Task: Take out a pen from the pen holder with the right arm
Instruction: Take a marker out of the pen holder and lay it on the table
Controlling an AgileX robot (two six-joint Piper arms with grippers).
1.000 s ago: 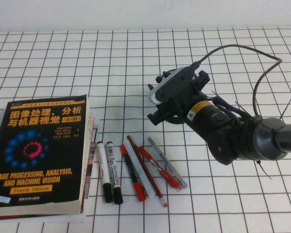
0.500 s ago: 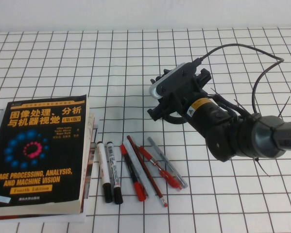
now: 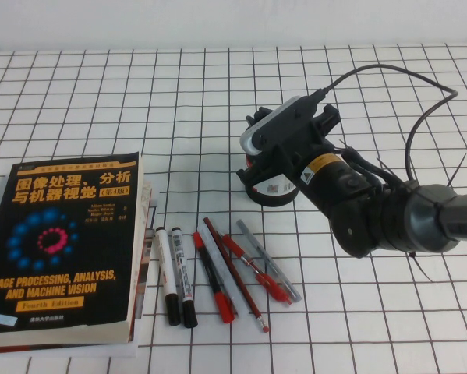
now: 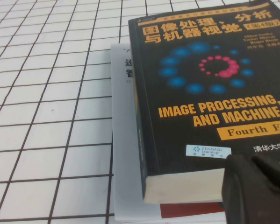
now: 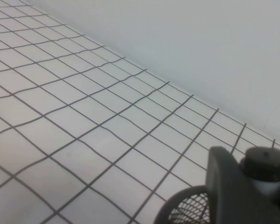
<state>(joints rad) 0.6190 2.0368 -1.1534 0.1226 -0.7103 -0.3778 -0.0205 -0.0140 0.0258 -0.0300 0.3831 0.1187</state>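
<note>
Well, right gripper [image 3: 263, 174] is lowered into the one holder [image 3: 274, 190] mid-table, beside one capped marker [image 5: 266, 164] inside; clamped or not can't be told. Left gripper [image 4: 256, 186], likewise untold, is held in front of the book [image 3: 61, 241]. Two markers [image 3: 168, 269] and five pens [image 3: 252, 267] are laid alongside.
</note>
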